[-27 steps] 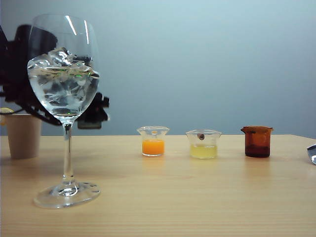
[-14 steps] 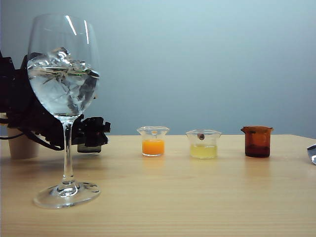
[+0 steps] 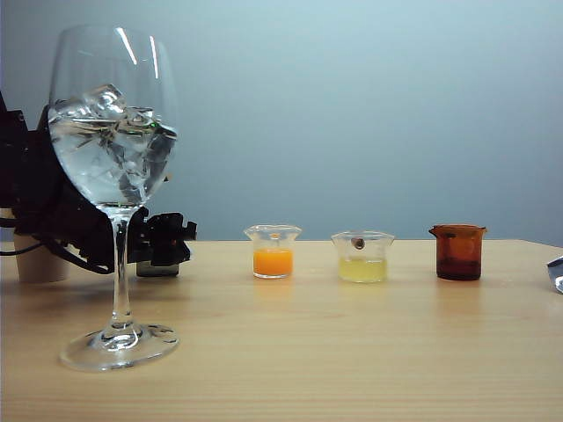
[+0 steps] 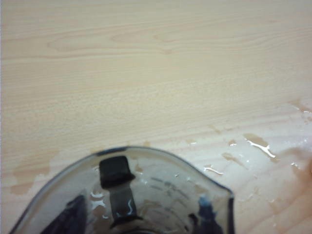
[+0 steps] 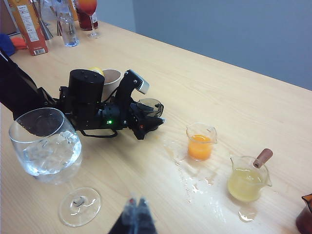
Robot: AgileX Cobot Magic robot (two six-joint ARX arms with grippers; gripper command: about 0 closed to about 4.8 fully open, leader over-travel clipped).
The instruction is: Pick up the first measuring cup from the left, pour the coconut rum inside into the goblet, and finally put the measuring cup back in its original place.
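Your left gripper holds the first measuring cup low over the table.

Nearest to you, the goblet (image 3: 114, 189) stands with ice in its bowl. Behind it, the left gripper (image 5: 146, 114) is closed on the first measuring cup (image 5: 149, 106), close above the table (image 3: 352, 352). The right gripper (image 5: 135, 214) is high over the table, fingers together, holding nothing.

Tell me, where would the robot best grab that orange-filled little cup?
Probably around the straight lower wall of the orange cup, coming in level from the side. Its rim flares with a spout, so a top grab would likely slip, and it stands upright and about half full. Neighbours stand apart. The left tool already holds the smoky cup.
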